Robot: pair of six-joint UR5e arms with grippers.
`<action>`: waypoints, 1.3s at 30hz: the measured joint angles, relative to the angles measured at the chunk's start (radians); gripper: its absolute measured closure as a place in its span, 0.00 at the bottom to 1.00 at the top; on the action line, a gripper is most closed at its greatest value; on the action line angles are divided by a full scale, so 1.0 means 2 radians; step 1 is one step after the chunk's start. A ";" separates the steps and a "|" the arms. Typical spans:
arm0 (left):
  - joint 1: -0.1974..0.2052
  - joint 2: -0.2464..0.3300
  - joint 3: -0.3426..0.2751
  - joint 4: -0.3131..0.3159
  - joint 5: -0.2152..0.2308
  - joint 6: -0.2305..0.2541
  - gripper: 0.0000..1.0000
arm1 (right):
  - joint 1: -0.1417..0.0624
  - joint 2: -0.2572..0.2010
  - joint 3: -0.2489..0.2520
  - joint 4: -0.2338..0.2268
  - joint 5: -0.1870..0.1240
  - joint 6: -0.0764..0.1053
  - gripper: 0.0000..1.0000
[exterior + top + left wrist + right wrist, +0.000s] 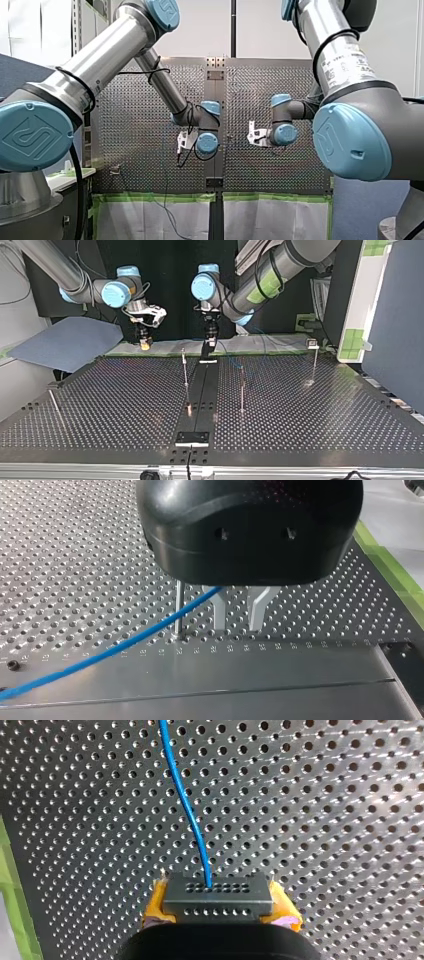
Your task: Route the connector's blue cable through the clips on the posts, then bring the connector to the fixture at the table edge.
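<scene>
Right wrist view, my right end effector gripping connector

Seen in the top view, on the worktop a left post and right post are flanking the centre strip. A corner post is standing near the far right corner, and a leaning rod by the left edge. Bare stretches are lying open between. The blue cable is stretching past a post just beside my left pincer.
</scene>
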 joint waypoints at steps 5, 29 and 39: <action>0.002 0.000 0.001 0.000 0.000 0.000 0.76 | -0.007 0.017 -0.008 -0.006 -0.009 0.001 1.00; 0.007 -0.016 0.045 -0.006 0.006 -0.014 0.76 | -0.033 0.025 -0.037 -0.007 -0.029 0.002 1.00; 0.009 -0.016 0.049 -0.007 0.011 -0.018 0.76 | -0.043 0.025 -0.040 -0.002 -0.029 0.003 1.00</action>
